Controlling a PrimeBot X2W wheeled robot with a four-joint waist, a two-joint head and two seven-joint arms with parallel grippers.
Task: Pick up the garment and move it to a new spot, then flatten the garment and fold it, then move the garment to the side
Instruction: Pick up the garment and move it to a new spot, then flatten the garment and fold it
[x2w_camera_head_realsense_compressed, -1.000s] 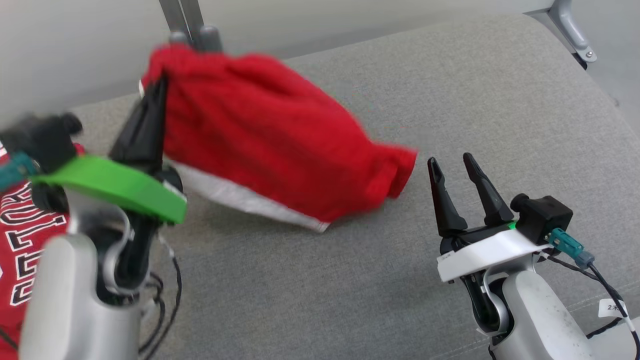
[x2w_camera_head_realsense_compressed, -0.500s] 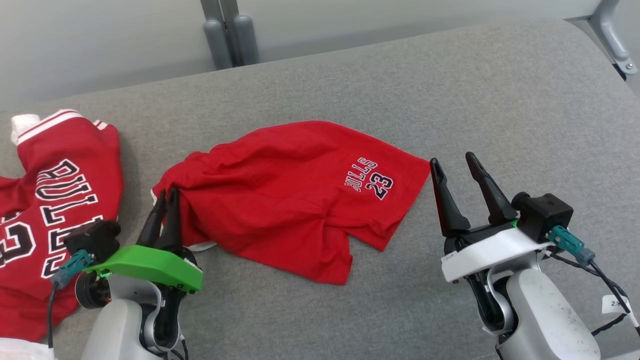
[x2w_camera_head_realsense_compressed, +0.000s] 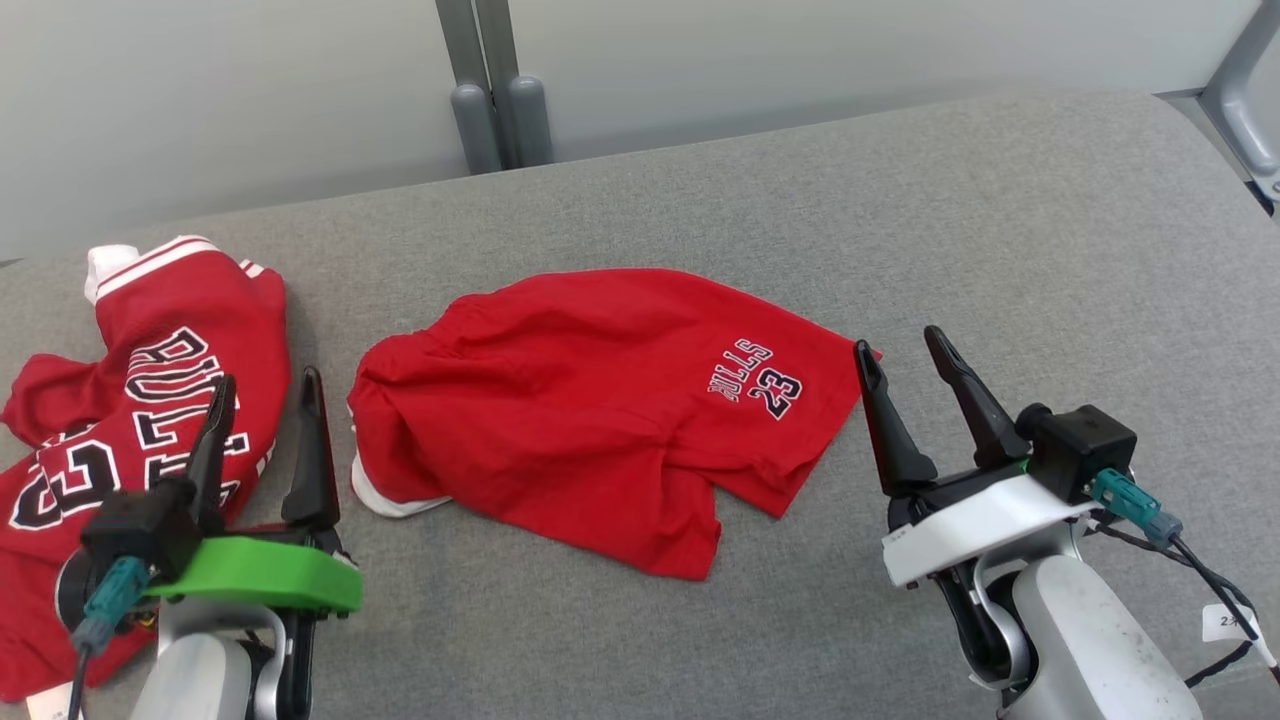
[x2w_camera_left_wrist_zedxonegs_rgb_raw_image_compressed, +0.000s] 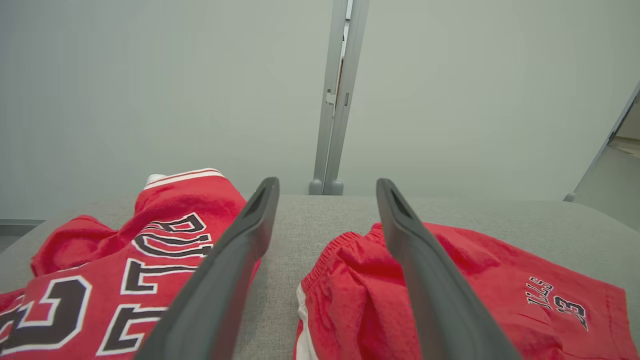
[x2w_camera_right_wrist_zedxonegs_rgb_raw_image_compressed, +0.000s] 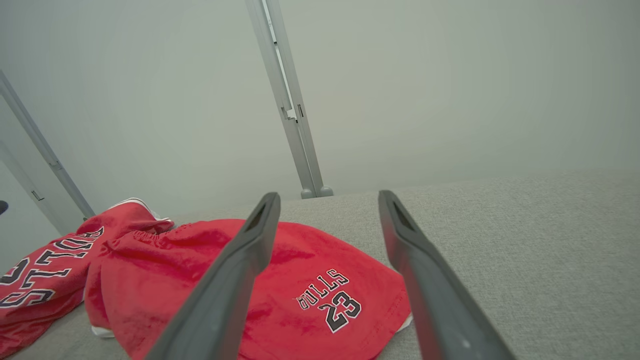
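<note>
Red shorts (x2w_camera_head_realsense_compressed: 590, 410) printed "BULLS 23" lie loosely spread on the grey padded surface (x2w_camera_head_realsense_compressed: 900, 230), a little wrinkled, with a white hem peeking out at their left edge. My left gripper (x2w_camera_head_realsense_compressed: 262, 396) stands open just left of the waistband, holding nothing; in the left wrist view the shorts (x2w_camera_left_wrist_zedxonegs_rgb_raw_image_compressed: 450, 295) lie to the right of its fingers. At the right leg hem, my right gripper (x2w_camera_head_realsense_compressed: 903, 353) is open and empty, and its wrist view has the shorts (x2w_camera_right_wrist_zedxonegs_rgb_raw_image_compressed: 280, 285) ahead and to the left.
A red jersey (x2w_camera_head_realsense_compressed: 120, 420) with black and white lettering lies crumpled at the left, partly behind my left gripper. A grey post (x2w_camera_head_realsense_compressed: 495, 85) rises behind the surface against a pale wall. A metal bracket (x2w_camera_head_realsense_compressed: 1250, 110) sits at the far right corner.
The left gripper carried the shorts down, laid them on the surface and let go; it now stands open to their left. The head camera has also shifted. The right gripper stayed put.
</note>
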